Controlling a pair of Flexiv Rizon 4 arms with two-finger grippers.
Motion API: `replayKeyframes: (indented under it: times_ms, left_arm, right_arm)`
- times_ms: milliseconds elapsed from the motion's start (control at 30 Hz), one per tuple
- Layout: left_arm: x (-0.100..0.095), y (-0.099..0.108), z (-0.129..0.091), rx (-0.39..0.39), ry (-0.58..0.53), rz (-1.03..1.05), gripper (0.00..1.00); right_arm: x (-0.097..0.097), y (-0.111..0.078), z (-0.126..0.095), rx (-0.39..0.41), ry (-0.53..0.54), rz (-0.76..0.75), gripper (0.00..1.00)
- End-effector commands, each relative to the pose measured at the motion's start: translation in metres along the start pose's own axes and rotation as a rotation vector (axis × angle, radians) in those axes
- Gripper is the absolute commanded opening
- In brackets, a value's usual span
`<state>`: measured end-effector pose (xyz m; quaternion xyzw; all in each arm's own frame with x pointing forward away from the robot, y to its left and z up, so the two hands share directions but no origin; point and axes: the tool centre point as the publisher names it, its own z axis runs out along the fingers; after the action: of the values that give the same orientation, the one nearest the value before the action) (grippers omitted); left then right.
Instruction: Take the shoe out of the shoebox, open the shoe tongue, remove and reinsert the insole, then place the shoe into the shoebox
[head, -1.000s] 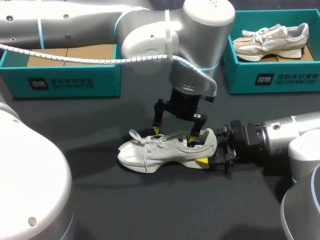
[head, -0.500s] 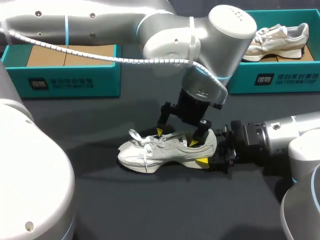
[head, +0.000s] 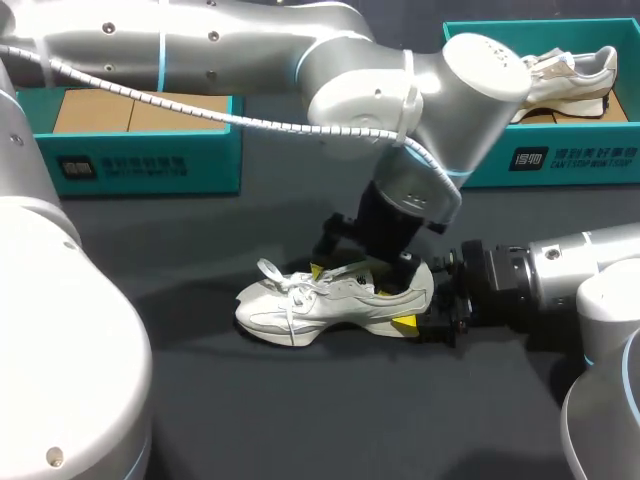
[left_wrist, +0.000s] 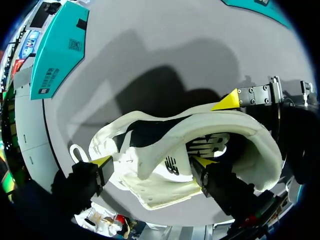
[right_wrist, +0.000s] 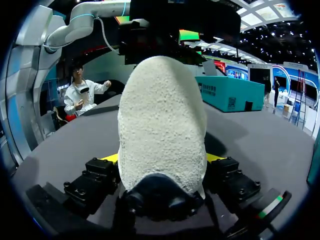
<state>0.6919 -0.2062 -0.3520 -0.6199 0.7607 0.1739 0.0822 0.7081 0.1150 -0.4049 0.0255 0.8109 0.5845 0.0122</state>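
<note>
— Where is the shoe to be found?
— The white shoe (head: 330, 300) is seen resting on its sole on the dark table (head: 300, 420), near the middle and outside both boxes. Its toe is turned towards the left arm's side and its heel towards the right arm's.

— By what is it held?
— The heel is clasped from both sides by the right gripper (right_wrist: 162, 161), which is brought in low along the table. A yellow tip is pressed against each flank of the heel, so the jaws are closed on the shoe at the heel's own width.

— And the other arm?
— The left gripper (head: 352, 280) is set from above over the shoe's opening. Its jaws are spread wide. One tip is placed by the laces (head: 285, 278), the other at the collar near the heel. The pale tongue (left_wrist: 150, 170) is seen between them, over the dark inside. Nothing is pinched from two sides.

— What is found further out?
— A teal shoebox (head: 130, 150), with brown cardboard showing in it, is set along the far edge on the left arm's side. A second shoebox (head: 560, 155) is set on the right arm's side, with a beige shoe (head: 560, 75) laid in it. Both are well apart from the white shoe.
</note>
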Motion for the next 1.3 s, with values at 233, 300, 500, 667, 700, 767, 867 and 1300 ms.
replayKeyframes:
  times_ms: [233,300,500,667,700,767,867,1300]
  left_arm:
    - [-0.016,0.008,-0.004,-0.007,-0.008,-0.022,0.76]
    - [-0.018,0.009,-0.005,-0.006,-0.01,-0.024,0.67]
    - [-0.021,0.008,-0.008,-0.002,-0.003,-0.033,0.6]
    - [-0.022,0.007,-0.013,0.011,0.02,-0.035,0.47]
    - [-0.021,0.007,-0.014,0.012,0.022,-0.035,0.45]
    - [-0.021,0.007,-0.015,0.015,0.025,-0.035,0.42]
    - [-0.02,0.006,-0.017,0.019,0.03,-0.033,0.38]
    - [-0.014,0.005,-0.023,0.038,0.075,-0.007,0.0]
  right_arm:
    - [0.0,0.001,0.0,0.004,0.0,0.001,0.0]
    - [0.0,0.001,0.0,0.004,0.0,0.001,0.0]
    - [0.0,0.001,0.0,0.004,0.0,0.001,0.0]
    - [0.0,0.001,0.0,0.004,0.0,0.001,0.0]
    - [0.0,0.001,0.0,0.004,0.0,0.001,0.0]
    - [0.0,0.001,0.0,0.004,0.0,0.001,0.0]
    - [0.0,0.001,0.0,0.004,0.0,0.001,0.0]
    - [0.0,0.001,0.0,0.004,0.0,0.001,0.0]
